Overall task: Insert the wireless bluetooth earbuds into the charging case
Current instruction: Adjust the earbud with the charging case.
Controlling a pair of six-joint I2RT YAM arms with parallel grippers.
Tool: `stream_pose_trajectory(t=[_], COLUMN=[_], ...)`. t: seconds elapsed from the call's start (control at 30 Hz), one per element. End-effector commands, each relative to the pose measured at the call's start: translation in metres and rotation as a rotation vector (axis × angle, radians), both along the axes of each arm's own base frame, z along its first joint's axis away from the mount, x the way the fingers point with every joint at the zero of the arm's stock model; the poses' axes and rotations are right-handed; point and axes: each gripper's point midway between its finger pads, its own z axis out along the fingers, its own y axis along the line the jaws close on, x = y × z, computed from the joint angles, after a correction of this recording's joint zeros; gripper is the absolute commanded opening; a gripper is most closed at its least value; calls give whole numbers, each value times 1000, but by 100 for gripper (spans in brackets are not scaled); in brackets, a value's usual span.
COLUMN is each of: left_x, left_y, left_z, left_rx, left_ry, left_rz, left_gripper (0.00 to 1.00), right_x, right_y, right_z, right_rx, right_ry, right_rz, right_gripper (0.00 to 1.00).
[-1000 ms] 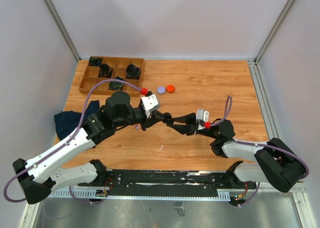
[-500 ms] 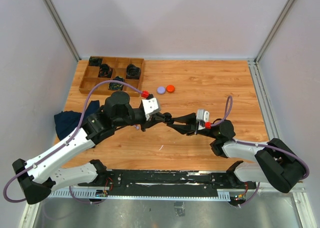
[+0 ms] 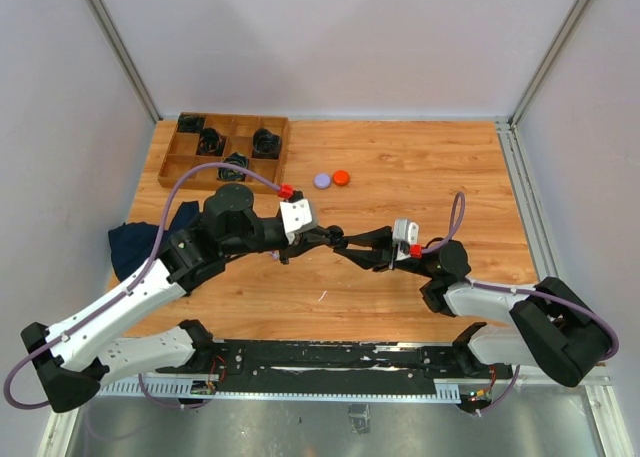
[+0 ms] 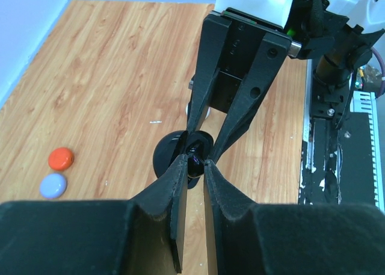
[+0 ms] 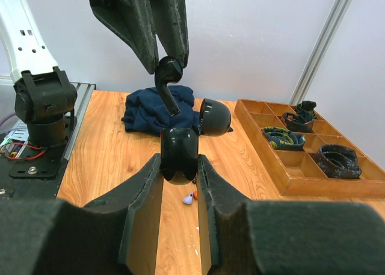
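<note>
Two matte black grippers meet above the wood-grain table [image 3: 420, 167]. The left gripper [image 4: 195, 163] is pinched tight on a glossy dark curved earbud [image 5: 167, 76], held just above a glossy black rounded charging case [image 5: 178, 144]. The case's domed lid is hinged open, and its body is clamped between the fingers of the right gripper [image 5: 179, 163]. A tiny orange-tipped bud [image 5: 189, 197] lies on the table below. A compartmented wooden tray [image 3: 170, 172] holds rolled-up dark patterned cloths.

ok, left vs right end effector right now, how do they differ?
Left end effector pinches a small dark earbud; right end effector clamps the larger black charging case, opened. Left's jaws are nearly touching; right's stand wider, around the case. Both are shut on an item, tips meeting over the table, earbud just above the case.
</note>
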Motion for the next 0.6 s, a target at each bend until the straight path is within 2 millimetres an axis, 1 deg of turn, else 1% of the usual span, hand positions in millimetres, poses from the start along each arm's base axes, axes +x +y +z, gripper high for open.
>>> stream_pose_trajectory(t=[0.0,0.27,0.57], left_x=[-4,-4,-4], left_y=[-9,-12,-7], left_z=[11,0,-15], left_rx=[-33,-7,34], left_ry=[-52,-44,-21], left_rz=[-63,-81,-66], left_gripper=[18,18,17], right_x=[-10,-10,-11], right_y=[2,2,1], right_z=[24,24,25], right_rx=[51,51,52], right_ry=[-70,-71,-75], right_rz=[38,40,42], right_gripper=[4,4,4])
